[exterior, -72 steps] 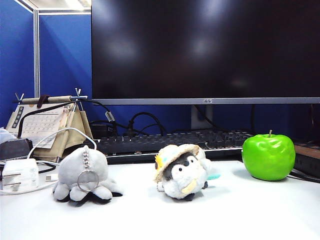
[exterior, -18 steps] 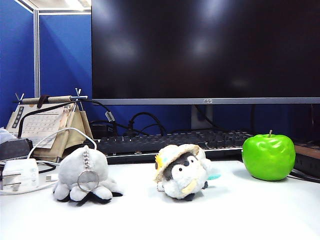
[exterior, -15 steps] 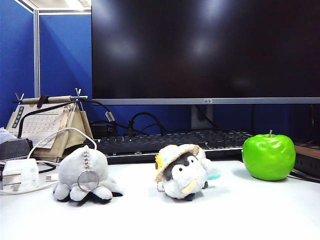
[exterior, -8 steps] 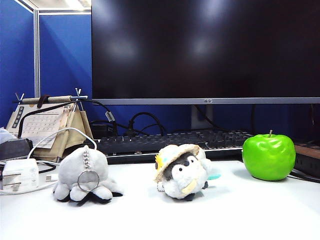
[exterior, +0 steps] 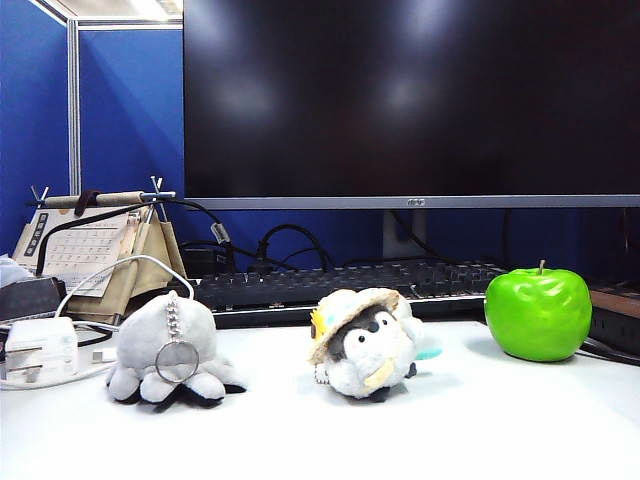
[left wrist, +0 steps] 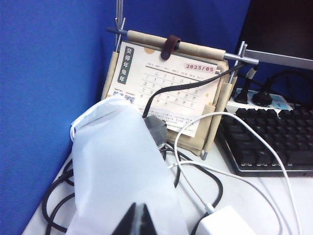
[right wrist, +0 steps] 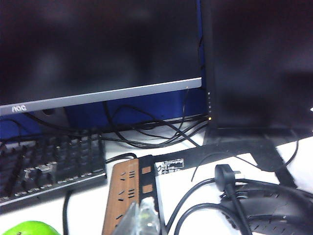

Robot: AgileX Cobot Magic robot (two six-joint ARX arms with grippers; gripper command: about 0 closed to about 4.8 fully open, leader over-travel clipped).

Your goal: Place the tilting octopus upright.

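The octopus is seen at the lower left of the exterior view, on the white table. It is sitting on its stubby legs with the round head on top, and the silver chain with the key ring is hanging down over its front. To the right of it, at the lower centre of the frame, a penguin plush with a straw hat is placed, well apart from the octopus. A green apple is standing at the right side of the frame. Behind these things a black keyboard is laid, and above it a big dark monitor fills the upper part of the frame. A desk calendar and a white charger are found at the left edge.

No arm is shown in the exterior view. In the left wrist view the left gripper is seen at the bottom edge, with its fingertips pressed together and nothing between them; a white cloth bag, cables and the calendar are in front of it. In the right wrist view the right gripper is seen at the bottom edge, its clear fingers also closed together on nothing, above a brown power strip.
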